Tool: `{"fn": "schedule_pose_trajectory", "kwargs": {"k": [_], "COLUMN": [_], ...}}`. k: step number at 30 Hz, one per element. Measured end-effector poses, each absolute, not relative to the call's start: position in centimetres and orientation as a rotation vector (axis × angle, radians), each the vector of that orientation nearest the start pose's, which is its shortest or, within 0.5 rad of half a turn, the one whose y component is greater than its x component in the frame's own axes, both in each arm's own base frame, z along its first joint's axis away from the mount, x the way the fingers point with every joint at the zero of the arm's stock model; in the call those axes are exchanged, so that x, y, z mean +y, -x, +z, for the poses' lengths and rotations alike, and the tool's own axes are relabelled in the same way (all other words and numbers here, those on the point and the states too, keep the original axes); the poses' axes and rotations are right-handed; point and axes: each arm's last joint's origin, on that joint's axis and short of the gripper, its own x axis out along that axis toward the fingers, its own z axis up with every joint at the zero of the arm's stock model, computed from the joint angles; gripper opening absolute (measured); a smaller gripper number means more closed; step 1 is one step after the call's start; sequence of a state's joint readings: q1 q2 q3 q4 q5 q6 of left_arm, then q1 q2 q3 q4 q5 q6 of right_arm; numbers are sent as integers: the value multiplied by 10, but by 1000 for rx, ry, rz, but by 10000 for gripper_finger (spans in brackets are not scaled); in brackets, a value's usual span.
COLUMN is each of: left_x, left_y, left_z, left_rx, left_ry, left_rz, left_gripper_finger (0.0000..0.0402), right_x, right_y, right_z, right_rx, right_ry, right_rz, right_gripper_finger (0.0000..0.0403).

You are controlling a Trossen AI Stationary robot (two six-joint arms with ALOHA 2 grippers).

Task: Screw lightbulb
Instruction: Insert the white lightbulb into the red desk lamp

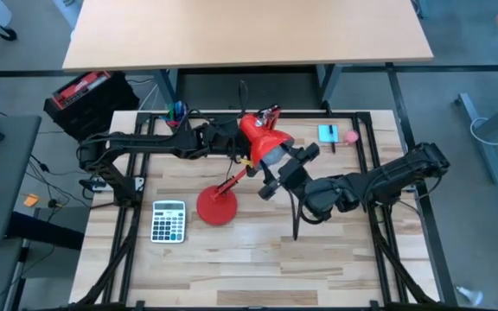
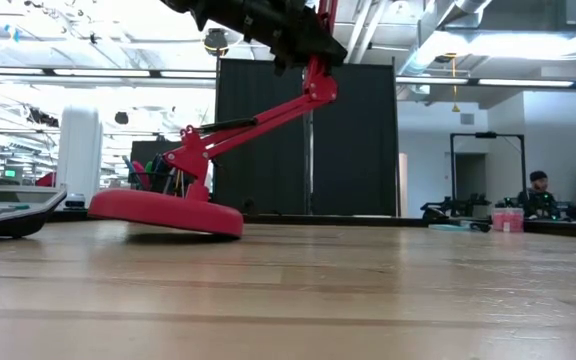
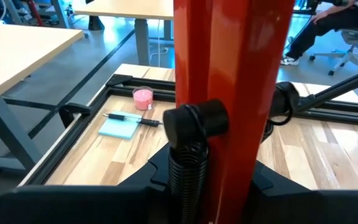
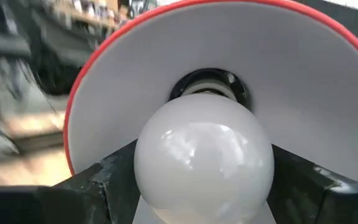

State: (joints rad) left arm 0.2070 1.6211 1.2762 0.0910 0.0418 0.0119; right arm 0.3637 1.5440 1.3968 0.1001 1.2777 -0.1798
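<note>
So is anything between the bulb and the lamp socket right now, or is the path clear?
Nothing visible blocks it. In the right wrist view the lightbulb sits between the right gripper's fingers, its base end at the dark socket inside the lamp shade, with no object between them. The left gripper holds the lamp behind the shade.

Lightbulb (image 4: 204, 158) glossy, smooth, frosted white; lamp shade (image 4: 328, 99) matt white inside, red rim; table (image 1: 258, 259) pale wood planks; lamp base (image 2: 163, 211) smooth red.
</note>
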Motion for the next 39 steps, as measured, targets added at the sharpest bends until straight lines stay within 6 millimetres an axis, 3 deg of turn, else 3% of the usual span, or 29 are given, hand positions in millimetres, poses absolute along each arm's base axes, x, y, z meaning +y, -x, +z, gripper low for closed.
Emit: {"fn": "schedule_pose_trajectory", "kwargs": {"k": [11,21,30,34,39], "left_x": [75,75,75,74,73], "left_y": [-370,-370,-370,-369,-366], "left_z": [316,316,316,316,319], "left_rx": [259,259,263,265,280], "left_ry": [15,17,-6,-9,-7], "left_rz": [156,157,153,153,152], "left_gripper_finger": [82,82,83,107,166], "right_x": [98,100,101,105,110], "right_y": [-327,-326,-316,-311,-305], "right_z": [387,388,398,401,403], "right_rx": [76,76,71,72,87], "right_ry": [125,126,141,151,175], "right_rz": [-899,-896,-885,-868,-848], "right_gripper_finger": [290,388,393,398,399]}}
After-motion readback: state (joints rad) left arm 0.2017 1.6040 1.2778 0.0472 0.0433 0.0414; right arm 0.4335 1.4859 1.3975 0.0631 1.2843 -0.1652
